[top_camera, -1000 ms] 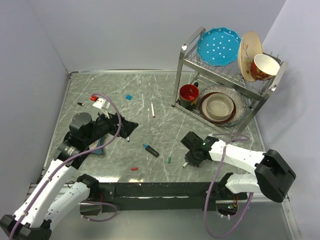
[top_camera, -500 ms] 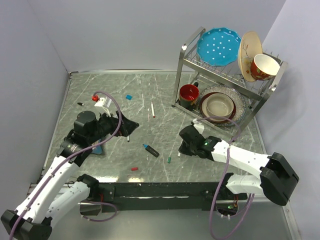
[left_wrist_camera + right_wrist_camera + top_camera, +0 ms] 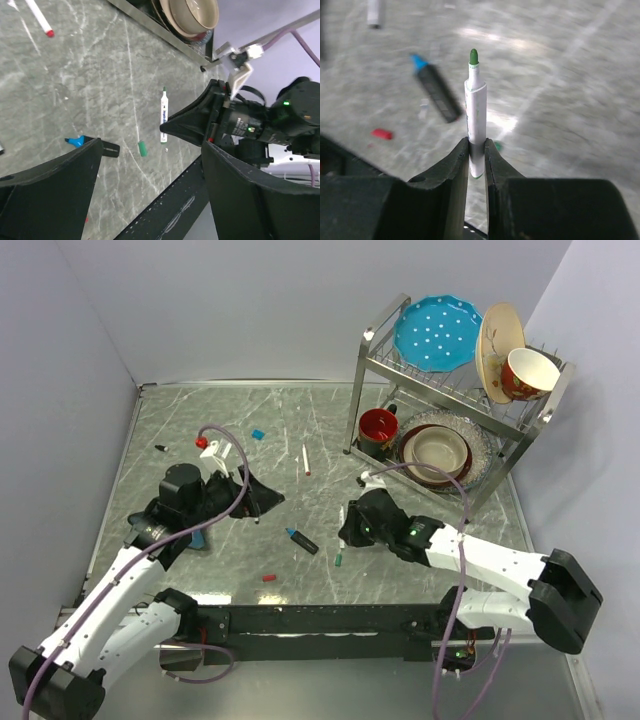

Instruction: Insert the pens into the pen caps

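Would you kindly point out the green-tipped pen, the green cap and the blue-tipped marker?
green-tipped pen [image 3: 475,112], right wrist view, middle of white barrel.
green cap [image 3: 143,148], left wrist view, its centre.
blue-tipped marker [image 3: 306,544], top external view, black barrel.

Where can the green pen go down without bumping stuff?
Bare marble along the back wall, behind the blue cap, and between the red-tipped pen and the dish rack. Crowded in the middle: blue marker, green cap, red cap.

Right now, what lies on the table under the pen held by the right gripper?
The green cap lies on the table just below the green-tipped pen clamped in the right gripper. A finger covers part of it; its open end is hidden.
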`<action>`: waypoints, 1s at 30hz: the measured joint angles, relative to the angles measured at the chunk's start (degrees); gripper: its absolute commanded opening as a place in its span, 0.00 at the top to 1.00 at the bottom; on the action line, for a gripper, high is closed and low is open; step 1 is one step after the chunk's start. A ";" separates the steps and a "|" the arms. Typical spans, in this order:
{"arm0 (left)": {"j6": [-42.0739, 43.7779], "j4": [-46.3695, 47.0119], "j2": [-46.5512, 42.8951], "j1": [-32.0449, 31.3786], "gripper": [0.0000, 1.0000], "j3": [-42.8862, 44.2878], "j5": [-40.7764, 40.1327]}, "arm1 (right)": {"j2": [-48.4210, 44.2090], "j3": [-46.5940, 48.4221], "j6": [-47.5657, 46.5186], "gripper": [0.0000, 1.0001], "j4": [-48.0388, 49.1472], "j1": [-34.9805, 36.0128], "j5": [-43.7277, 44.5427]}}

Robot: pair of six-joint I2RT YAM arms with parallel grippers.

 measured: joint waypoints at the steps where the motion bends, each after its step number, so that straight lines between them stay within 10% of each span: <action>1: -0.59 1.03 0.02 0.00 0.19 -0.74 0.70 | -0.61 0.00 -0.44 1.00 1.09 0.66 -0.48; 18: -6.23 13.51 9.66 -6.64 0.34 -2.82 3.96 | -0.28 7.63 -1.64 1.00 10.19 10.91 -1.86; 20: -6.12 13.46 11.19 -7.93 0.41 -2.64 3.06 | 0.17 8.61 -1.60 1.00 10.88 12.00 -1.36; 25: -6.21 13.49 12.96 -9.64 0.95 -2.36 2.10 | 0.96 9.29 -1.36 0.96 10.91 13.44 -0.24; 30: -6.32 14.23 12.02 -10.16 0.99 -2.29 2.64 | 1.31 8.92 -0.70 0.66 12.07 13.66 -0.15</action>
